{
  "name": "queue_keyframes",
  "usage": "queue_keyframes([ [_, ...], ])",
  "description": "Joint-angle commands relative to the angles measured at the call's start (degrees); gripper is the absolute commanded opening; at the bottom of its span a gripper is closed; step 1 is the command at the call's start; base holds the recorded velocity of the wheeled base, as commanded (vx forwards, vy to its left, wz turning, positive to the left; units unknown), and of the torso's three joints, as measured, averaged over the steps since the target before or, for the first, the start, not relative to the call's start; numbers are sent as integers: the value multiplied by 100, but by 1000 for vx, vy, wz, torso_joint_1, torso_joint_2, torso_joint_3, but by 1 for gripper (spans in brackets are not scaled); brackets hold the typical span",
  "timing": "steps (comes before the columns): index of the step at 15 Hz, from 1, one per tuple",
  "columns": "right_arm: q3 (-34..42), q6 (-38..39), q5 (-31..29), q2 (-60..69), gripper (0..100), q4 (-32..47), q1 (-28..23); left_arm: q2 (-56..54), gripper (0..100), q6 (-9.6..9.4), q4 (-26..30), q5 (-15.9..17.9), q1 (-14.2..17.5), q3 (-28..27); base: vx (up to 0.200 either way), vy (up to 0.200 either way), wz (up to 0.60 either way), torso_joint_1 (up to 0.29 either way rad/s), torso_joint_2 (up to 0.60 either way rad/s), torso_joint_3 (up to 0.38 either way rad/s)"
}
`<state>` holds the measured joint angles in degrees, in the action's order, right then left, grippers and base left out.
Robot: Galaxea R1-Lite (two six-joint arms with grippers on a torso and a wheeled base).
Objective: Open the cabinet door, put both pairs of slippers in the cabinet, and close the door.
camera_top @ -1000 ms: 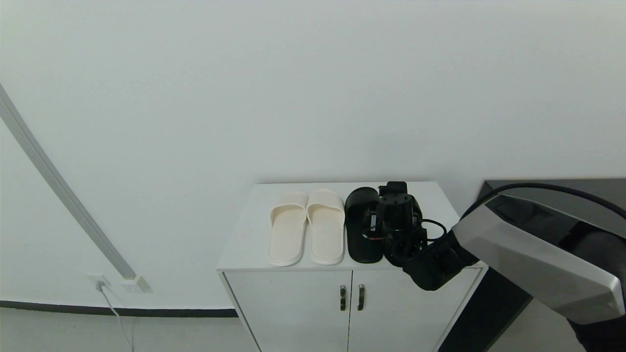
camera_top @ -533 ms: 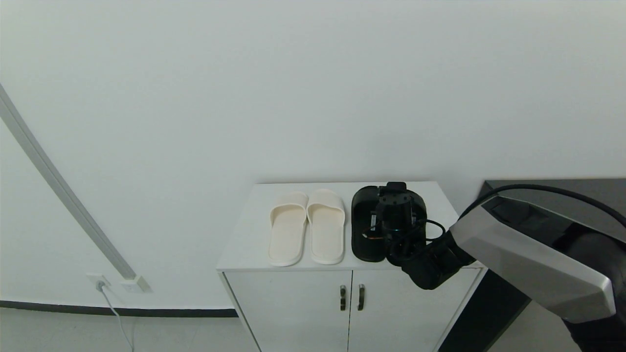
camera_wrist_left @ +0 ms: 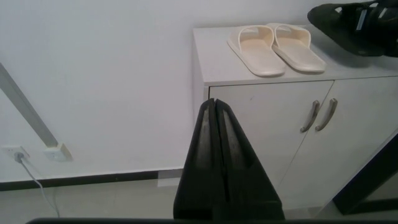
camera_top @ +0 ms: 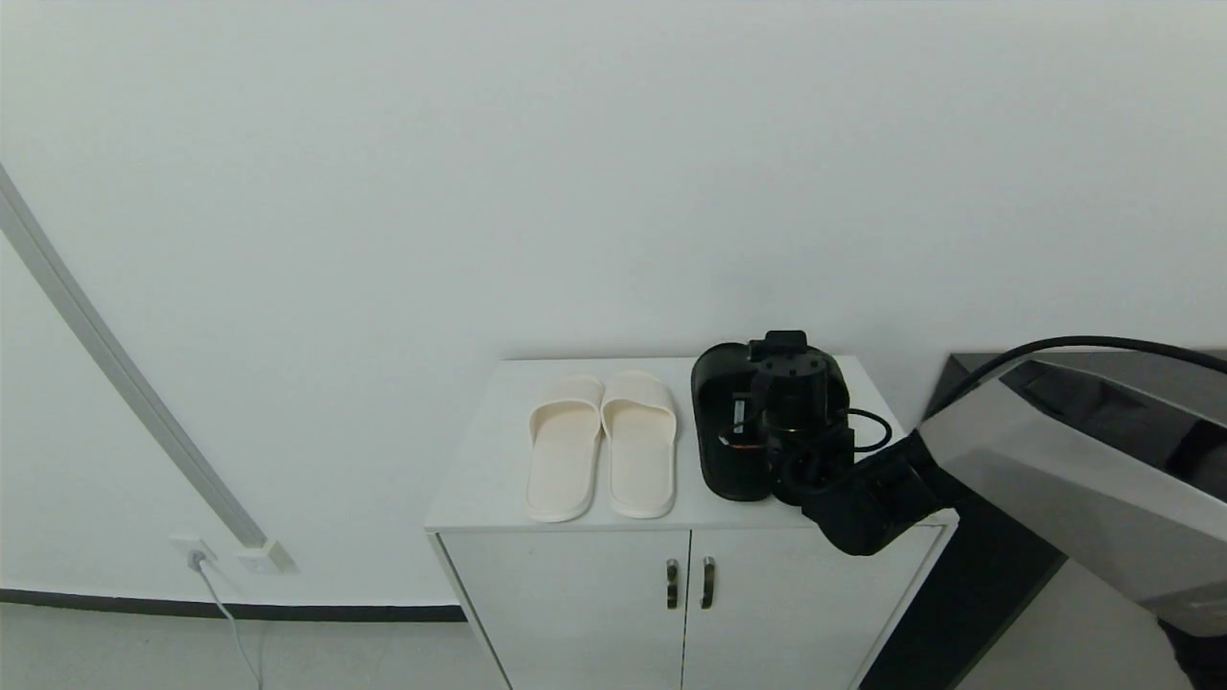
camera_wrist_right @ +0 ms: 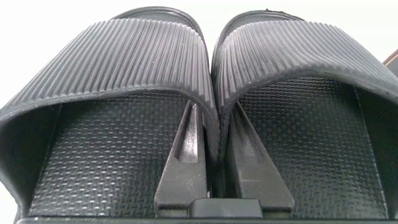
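- black slippers (camera_top: 730,422): a matte pair with ribbed upper straps and a fine dotted footbed, lying side by side with toes toward the wall; they are over the right part of the cabinet top, and the toe end stands higher than the cabinet's back edge in the head view, so the pair looks tilted up off the top
- right tool (camera_wrist_right: 215,158): clenched on the black slippers; one finger (camera_wrist_right: 185,155) lies inside each slipper, under the straps, and the two pinch the slippers' touching inner walls between them
- white slippers (camera_top: 600,447): a cream pair with smooth straps, flat on the cabinet top, touching each other along their inner sides, toes toward the wall; they are just beside the black pair, on its left, with a narrow gap between
- cabinet (camera_top: 479,484): white, low, against the wall; both doors (camera_top: 575,613) are shut, with two slim metal handles (camera_top: 689,583) upright on either side of the middle seam; nothing of the inside can be seen
- left tool (camera_wrist_left: 216,155): fingers pressed together with nothing between them; it hangs low in front of the cabinet's left side, well apart from both pairs
- wall socket (camera_top: 195,553): low on the wall to the cabinet's left, with a light cable hanging from it
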<state>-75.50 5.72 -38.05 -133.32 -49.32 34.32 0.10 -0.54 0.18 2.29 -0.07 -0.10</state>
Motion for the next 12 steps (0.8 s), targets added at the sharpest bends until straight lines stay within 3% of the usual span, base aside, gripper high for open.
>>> queue_keyframes([
  [1,562,-123,324,711,0,2,110,8,0,1,-1,-1,7,1,0,0,0,0,0,0],
  [3,1362,-141,1071,1291,0,-16,277,8,0,1,-1,-1,7,1,0,0,0,0,0,0],
  [4,2144,-167,1871,1844,0,-157,436,-1,0,-8,-1,-1,7,1,0,0,0,0,0,0],
  [6,3032,-308,2926,2706,0,-209,497,-1,0,-8,-1,-1,-1,1,0,0,0,0,0,0],
  [9,3726,-484,4200,3576,0,-34,497,8,0,-8,-1,-1,-1,1,0,0,0,0,0,0],
  [12,4052,-493,4956,4006,0,371,497,8,0,1,-1,-1,7,1,0,0,0,0,0,0],
])
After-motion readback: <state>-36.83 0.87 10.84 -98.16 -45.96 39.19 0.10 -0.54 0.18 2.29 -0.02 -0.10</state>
